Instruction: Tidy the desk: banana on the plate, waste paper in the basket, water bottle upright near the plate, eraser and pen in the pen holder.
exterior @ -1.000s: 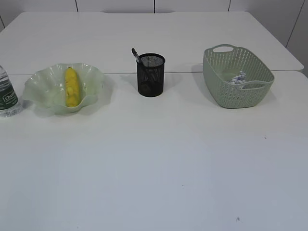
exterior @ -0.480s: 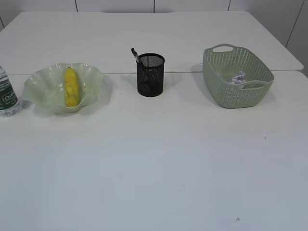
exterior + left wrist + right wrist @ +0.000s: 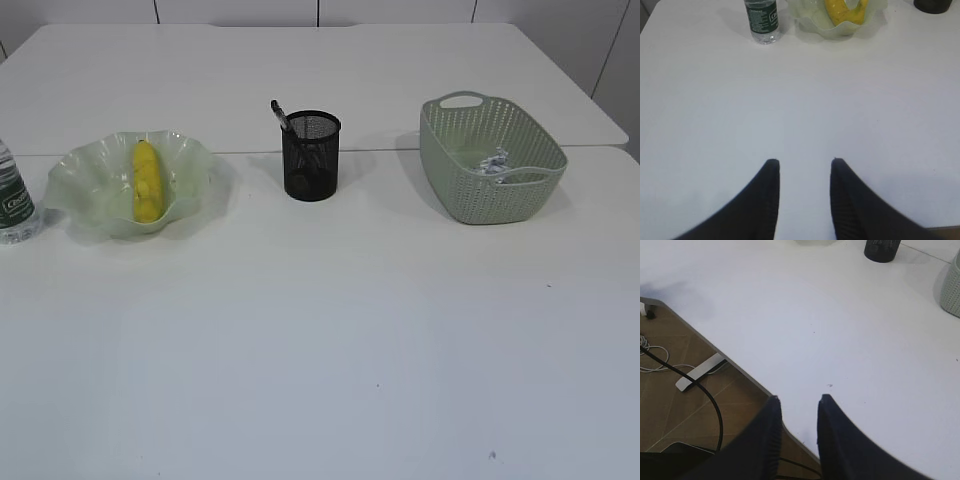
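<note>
Exterior view: the banana (image 3: 146,181) lies in the ruffled green plate (image 3: 82,170), a pen (image 3: 283,116) pokes out of the black mesh pen holder (image 3: 310,155), and the waste paper (image 3: 495,161) sits in the sage basket (image 3: 490,200). The water bottle (image 3: 14,198) stands upright just left of the plate, cut by the frame edge. No arm shows over the desk (image 3: 320,330). The eraser I can't make out through the mesh; it lies nowhere on the bare tabletop.

Left wrist view: the left gripper (image 3: 801,200) hangs above empty desk, jaws parted with nothing between them. Ahead, the bottle (image 3: 762,20) is upright beside the plate (image 3: 840,30), banana (image 3: 842,11) inside.

Right wrist view: the right gripper (image 3: 797,432) is also parted and empty, poised over the near desk edge, floor and a cable (image 3: 695,390) below. The pen holder (image 3: 882,250) and a sliver of basket (image 3: 952,287) sit far ahead.

To my eye everything looks placed. The sensible finish is keeping both arms back and low, clear of the standing bottle.
</note>
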